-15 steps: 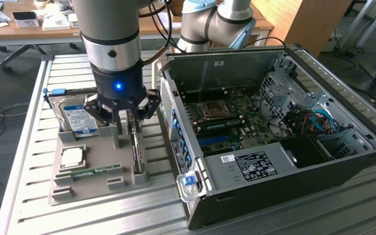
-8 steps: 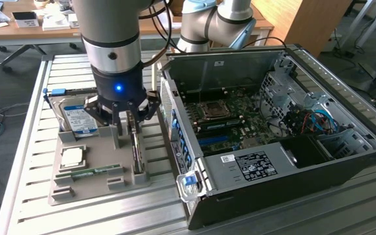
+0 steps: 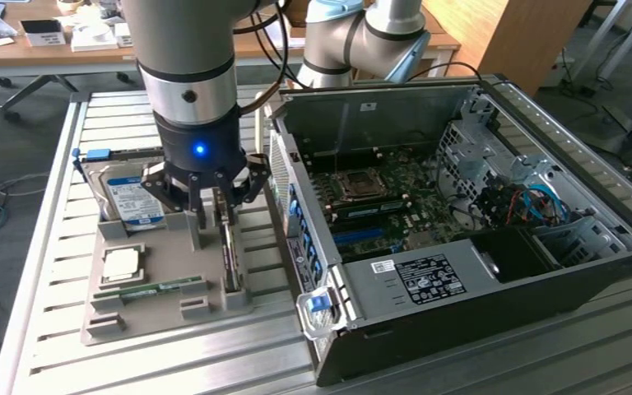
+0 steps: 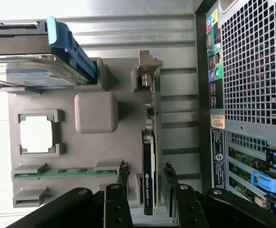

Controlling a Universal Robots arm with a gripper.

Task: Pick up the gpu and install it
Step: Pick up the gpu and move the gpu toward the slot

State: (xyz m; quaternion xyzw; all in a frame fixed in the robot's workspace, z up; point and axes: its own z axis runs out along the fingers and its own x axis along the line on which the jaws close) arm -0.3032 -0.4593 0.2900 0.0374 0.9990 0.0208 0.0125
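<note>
Grey tray (image 4: 128,142), one gpu (image 4: 149,156), one pincer (image 4: 145,167) astride it

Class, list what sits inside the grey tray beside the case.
Hard drive, processor, memory stick and the gpu, standing on edge between the fingers of the open gripper. Its lower edge, down in the tray, is hidden.
</note>
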